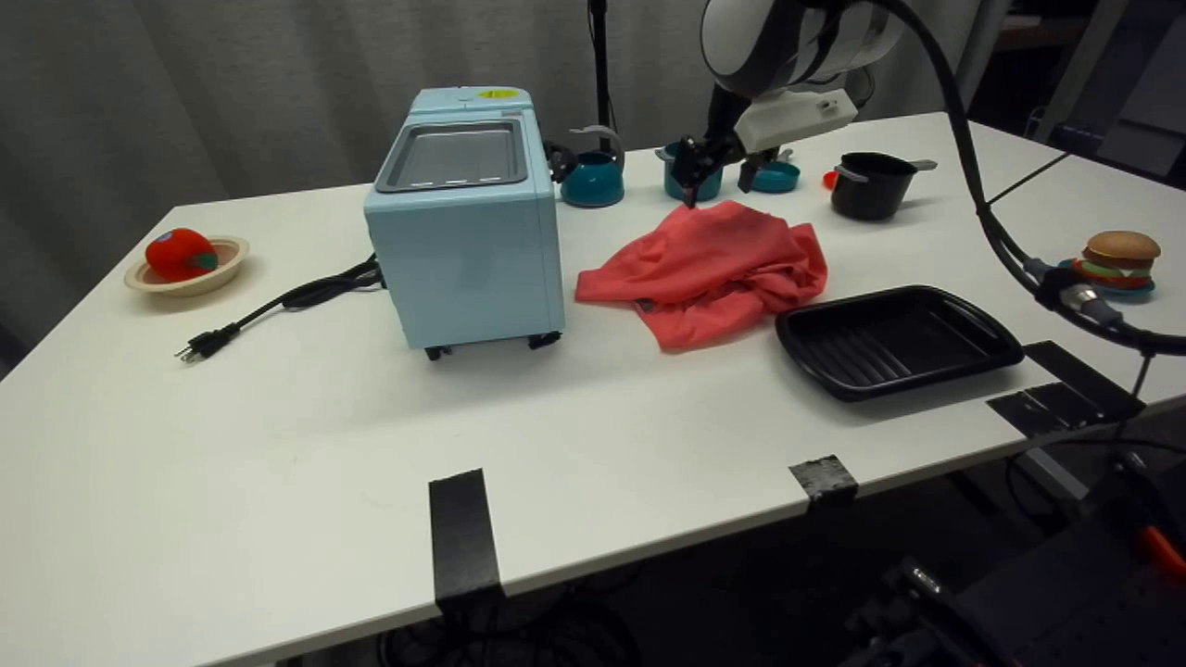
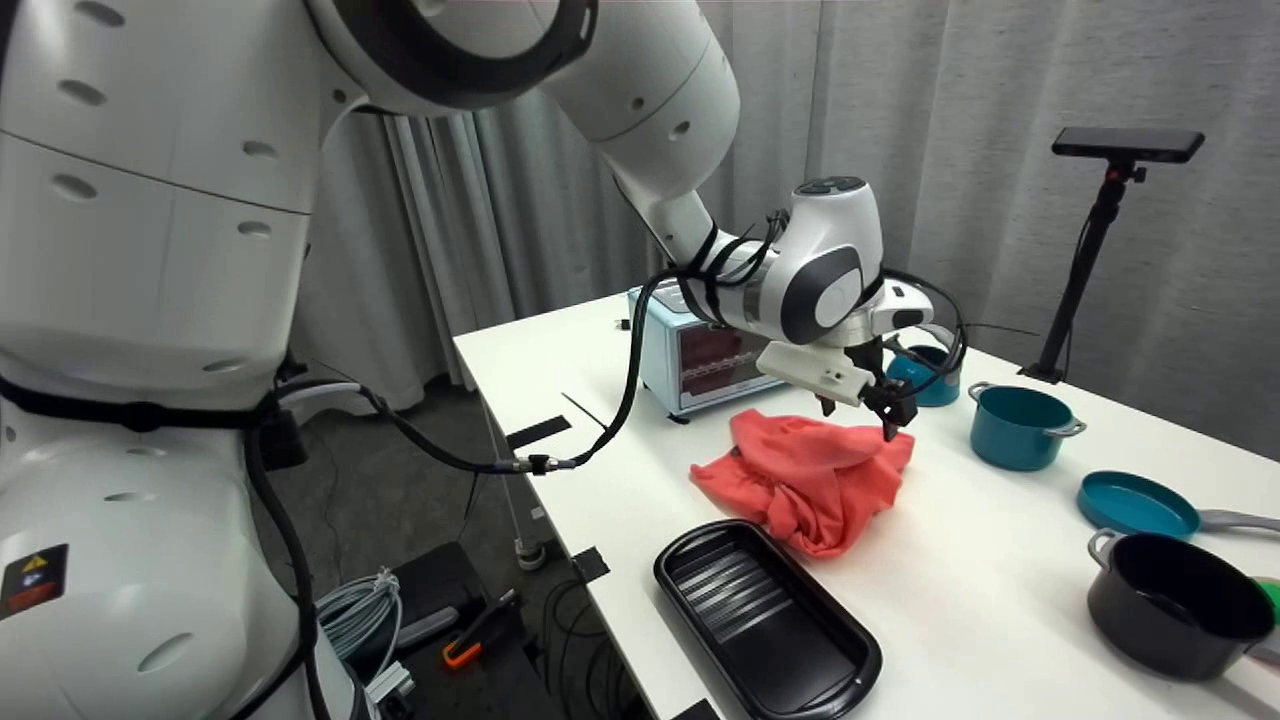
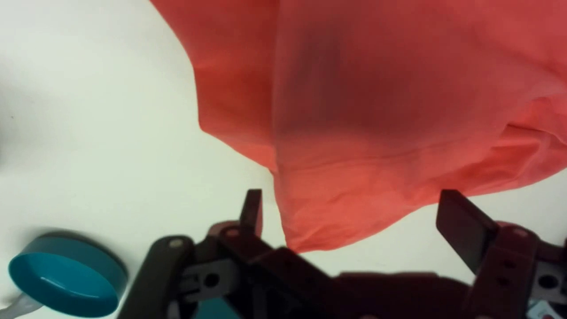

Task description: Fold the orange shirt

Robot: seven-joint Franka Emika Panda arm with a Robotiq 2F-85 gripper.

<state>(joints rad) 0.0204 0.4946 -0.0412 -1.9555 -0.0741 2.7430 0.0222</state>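
Note:
The orange-red shirt (image 1: 713,269) lies crumpled on the white table, with bunched folds on one side; it also shows in an exterior view (image 2: 810,470). In the wrist view the shirt (image 3: 376,133) fills the upper middle and right, and a pointed corner of it lies between the fingers. My gripper (image 3: 351,195) is open, its two fingers wide apart with nothing held. In both exterior views the gripper (image 1: 718,192) (image 2: 858,418) hangs over the shirt's far edge. The exact height of the fingertips above the cloth is hard to tell.
A light-blue toaster oven (image 1: 473,259) stands beside the shirt. A black tray (image 2: 770,620) lies close to its near side. A teal kettle (image 1: 593,182), teal pot (image 2: 1020,430), teal pan (image 3: 66,274) and black pot (image 1: 871,190) stand around the far side.

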